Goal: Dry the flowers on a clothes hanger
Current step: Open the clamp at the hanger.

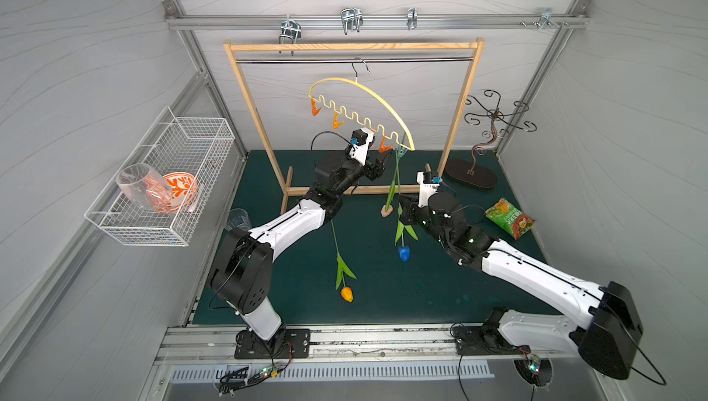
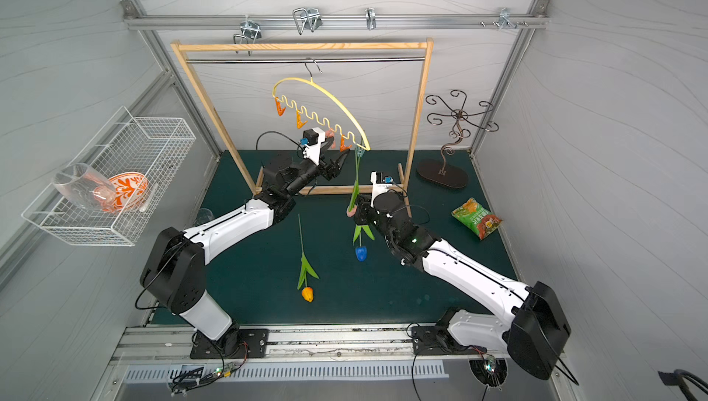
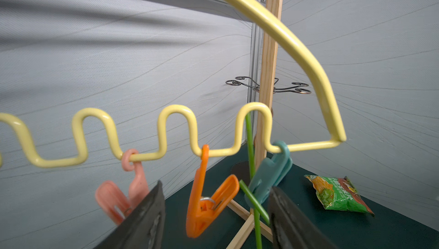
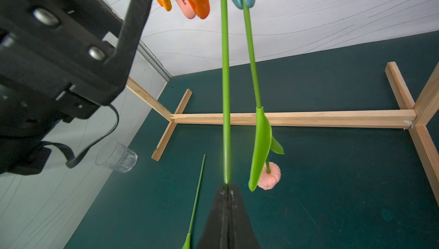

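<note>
The pale yellow clothes hanger (image 1: 367,91) hangs tilted from the rack's metal rod. A pink flower (image 1: 387,210) dangles head down with its stem clipped in the teal clothespin (image 3: 273,171). My right gripper (image 4: 227,188) is shut on the stem of the blue flower (image 1: 403,252), which rises past the hanger's wavy bar beside the teal pin. My left gripper (image 3: 216,212) is open just under that bar. An orange clothespin (image 3: 204,212) hangs between its fingers and a pink clothespin (image 3: 111,197) hangs outside one of them. The orange flower (image 1: 346,294) lies on the green mat.
The wooden rack frame (image 1: 352,46) stands at the back of the mat. A wire basket (image 1: 199,138) on the left wall holds a glass and a bowl. A tumbler (image 1: 238,219) lies by the left arm. At the right are a snack bag (image 1: 509,217) and a metal stand (image 1: 494,119).
</note>
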